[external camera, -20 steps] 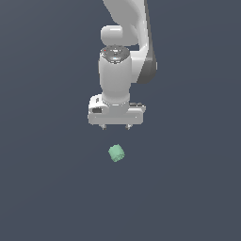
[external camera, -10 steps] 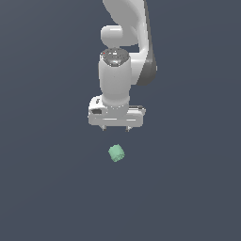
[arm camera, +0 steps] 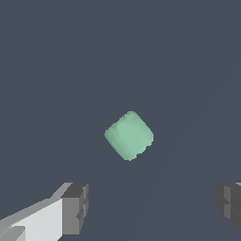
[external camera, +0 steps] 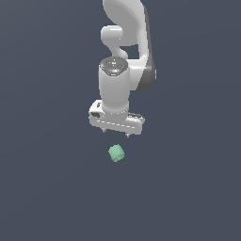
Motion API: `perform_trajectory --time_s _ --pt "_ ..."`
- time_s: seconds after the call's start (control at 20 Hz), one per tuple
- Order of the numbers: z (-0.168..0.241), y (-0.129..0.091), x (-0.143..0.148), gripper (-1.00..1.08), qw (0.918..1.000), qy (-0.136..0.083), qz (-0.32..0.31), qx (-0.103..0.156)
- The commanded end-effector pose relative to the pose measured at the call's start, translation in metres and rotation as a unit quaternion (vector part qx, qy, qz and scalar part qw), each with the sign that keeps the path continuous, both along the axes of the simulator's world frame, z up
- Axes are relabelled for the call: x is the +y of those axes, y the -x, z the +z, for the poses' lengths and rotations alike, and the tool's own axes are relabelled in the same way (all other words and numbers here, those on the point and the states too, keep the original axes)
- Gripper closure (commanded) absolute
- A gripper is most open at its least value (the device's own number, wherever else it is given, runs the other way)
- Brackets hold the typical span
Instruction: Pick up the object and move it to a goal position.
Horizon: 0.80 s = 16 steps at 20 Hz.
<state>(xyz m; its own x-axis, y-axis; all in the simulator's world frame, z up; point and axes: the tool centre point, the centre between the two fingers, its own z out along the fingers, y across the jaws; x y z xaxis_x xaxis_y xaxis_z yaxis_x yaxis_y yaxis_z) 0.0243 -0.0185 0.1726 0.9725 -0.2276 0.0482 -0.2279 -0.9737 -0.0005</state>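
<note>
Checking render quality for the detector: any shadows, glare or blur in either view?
Exterior view: flat light, sharp, soft shading on the gripper, no shadow visible under the green block. Wrist view: no glare, block edges slightly soft, faint diagonal band on the floor.

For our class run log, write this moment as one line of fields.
phase: approach | end effector: open, above block, no contact | mint-green block: on the surface, not grasped | goal: not visible
</note>
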Motion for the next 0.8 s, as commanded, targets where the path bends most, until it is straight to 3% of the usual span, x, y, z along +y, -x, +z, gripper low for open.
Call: perform_trajectory --time_s 0.0,0.35,0.75 --pt "-0.006 -0.003 0.0 -0.92 0.9994 -0.003 -0.034 0.002" --pt "-0.024 -0.01 0.0 -0.92 0.9909 -0.009 -0.134 0.007" --pt "-0.046 -0.018 -0.001 -0.92 0.9691 -0.014 -0.246 0.013"
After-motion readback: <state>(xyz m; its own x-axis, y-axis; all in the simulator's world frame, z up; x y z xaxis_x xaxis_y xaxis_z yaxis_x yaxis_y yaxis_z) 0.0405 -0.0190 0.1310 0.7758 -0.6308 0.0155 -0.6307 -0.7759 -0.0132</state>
